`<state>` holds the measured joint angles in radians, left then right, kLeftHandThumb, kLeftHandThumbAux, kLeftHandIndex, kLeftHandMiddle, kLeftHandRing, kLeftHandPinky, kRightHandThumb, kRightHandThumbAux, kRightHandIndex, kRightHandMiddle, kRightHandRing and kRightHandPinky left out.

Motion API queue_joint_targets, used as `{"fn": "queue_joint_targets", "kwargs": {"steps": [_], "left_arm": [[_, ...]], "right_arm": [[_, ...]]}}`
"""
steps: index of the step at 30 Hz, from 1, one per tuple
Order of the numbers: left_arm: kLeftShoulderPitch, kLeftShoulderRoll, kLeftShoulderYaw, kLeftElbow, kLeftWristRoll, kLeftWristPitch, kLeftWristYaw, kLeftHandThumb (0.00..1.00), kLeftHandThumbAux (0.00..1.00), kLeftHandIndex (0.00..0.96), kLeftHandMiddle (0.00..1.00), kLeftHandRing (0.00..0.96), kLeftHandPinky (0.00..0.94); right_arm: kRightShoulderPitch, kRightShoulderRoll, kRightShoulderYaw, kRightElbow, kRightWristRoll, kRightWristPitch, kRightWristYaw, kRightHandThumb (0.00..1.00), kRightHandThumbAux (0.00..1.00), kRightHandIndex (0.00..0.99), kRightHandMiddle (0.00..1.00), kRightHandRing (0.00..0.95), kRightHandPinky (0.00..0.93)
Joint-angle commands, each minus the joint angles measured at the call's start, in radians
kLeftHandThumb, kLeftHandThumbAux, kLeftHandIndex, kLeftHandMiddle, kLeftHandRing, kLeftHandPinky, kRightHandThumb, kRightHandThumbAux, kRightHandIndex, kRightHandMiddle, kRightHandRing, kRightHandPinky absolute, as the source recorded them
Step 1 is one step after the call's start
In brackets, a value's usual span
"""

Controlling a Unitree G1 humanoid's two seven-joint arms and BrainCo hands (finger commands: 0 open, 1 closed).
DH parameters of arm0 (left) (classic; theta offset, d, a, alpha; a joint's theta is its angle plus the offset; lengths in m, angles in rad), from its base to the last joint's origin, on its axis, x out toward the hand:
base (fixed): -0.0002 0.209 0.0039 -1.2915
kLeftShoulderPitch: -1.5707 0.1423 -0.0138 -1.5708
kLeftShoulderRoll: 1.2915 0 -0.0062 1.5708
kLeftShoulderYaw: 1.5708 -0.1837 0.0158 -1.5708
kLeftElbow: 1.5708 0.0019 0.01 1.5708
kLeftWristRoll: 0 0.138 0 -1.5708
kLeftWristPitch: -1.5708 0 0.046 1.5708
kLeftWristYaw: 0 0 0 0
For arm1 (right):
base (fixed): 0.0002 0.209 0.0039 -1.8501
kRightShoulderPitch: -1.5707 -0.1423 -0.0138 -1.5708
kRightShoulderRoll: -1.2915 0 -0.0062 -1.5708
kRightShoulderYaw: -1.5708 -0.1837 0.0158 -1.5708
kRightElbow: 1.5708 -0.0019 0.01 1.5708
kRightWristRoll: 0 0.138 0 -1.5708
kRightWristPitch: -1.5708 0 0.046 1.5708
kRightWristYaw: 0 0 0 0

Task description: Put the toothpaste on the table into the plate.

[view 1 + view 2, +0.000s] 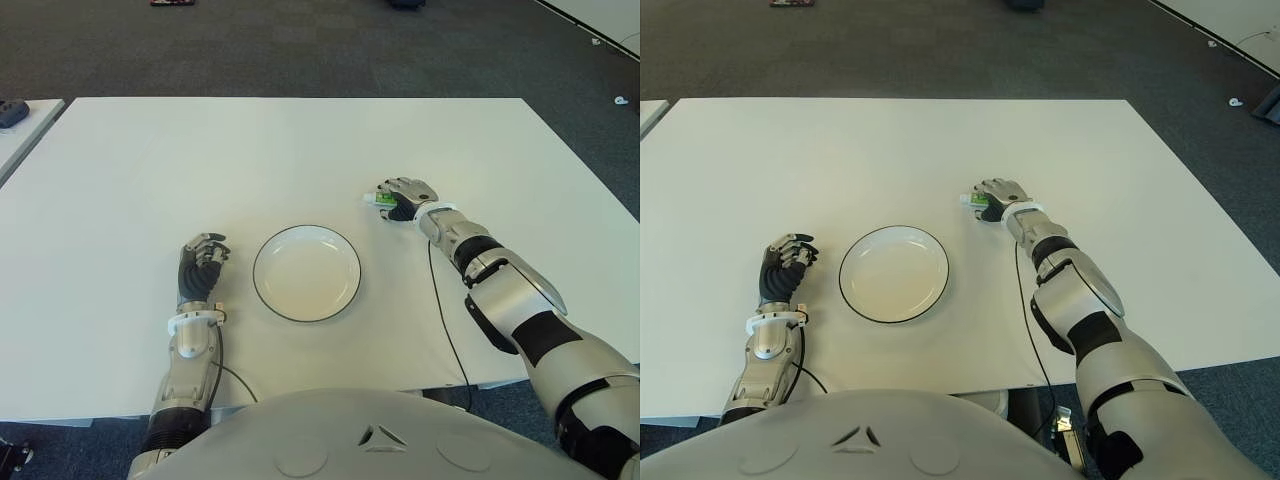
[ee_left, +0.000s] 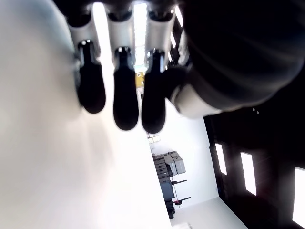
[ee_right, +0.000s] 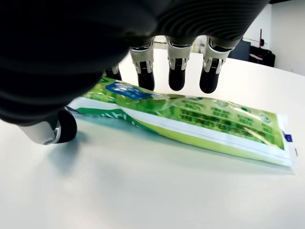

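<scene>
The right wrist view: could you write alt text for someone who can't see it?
A green toothpaste tube lies flat on the white table, with the right robot hand close above it. Its dark fingertips hang just over the tube and its thumb is beside it, not yet closed on it.
</scene>
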<state>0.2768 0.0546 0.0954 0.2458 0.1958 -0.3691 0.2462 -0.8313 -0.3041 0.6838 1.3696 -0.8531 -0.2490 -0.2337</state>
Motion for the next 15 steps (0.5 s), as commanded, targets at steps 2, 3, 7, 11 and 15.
{"fn": "queue_joint_targets", "kwargs": {"steps": [2,3,7,11,15], "left_arm": [[0.015,-0.005,-0.005,0.001,-0.005,0.004,-0.001,0.703,0.717,0.428,0.559,0.568,0.539],[0.014,-0.005,-0.004,0.004,-0.007,0.001,-0.001,0.703,0.717,0.428,0.56,0.568,0.539],[0.013,-0.004,-0.002,0.01,-0.007,-0.005,0.001,0.703,0.717,0.429,0.568,0.573,0.542],[0.011,-0.003,-0.001,0.015,-0.007,-0.008,0.002,0.704,0.717,0.429,0.566,0.567,0.528],[0.012,-0.002,-0.001,0.017,-0.006,-0.016,0.002,0.704,0.717,0.429,0.562,0.564,0.525]], "right_arm": [[0.034,0.031,0.006,0.01,-0.002,-0.003,-0.014,0.397,0.512,0.042,0.0,0.0,0.076],[0.035,0.033,0.006,0.011,-0.003,0.001,-0.018,0.393,0.521,0.047,0.0,0.0,0.089],[0.038,0.042,0.001,0.013,0.001,0.016,-0.032,0.379,0.556,0.068,0.001,0.009,0.14],[0.046,0.05,-0.012,0.016,0.011,0.032,-0.049,0.387,0.585,0.106,0.059,0.077,0.196],[0.054,0.051,-0.027,0.016,0.019,0.028,-0.08,0.417,0.613,0.201,0.15,0.171,0.284]]}}
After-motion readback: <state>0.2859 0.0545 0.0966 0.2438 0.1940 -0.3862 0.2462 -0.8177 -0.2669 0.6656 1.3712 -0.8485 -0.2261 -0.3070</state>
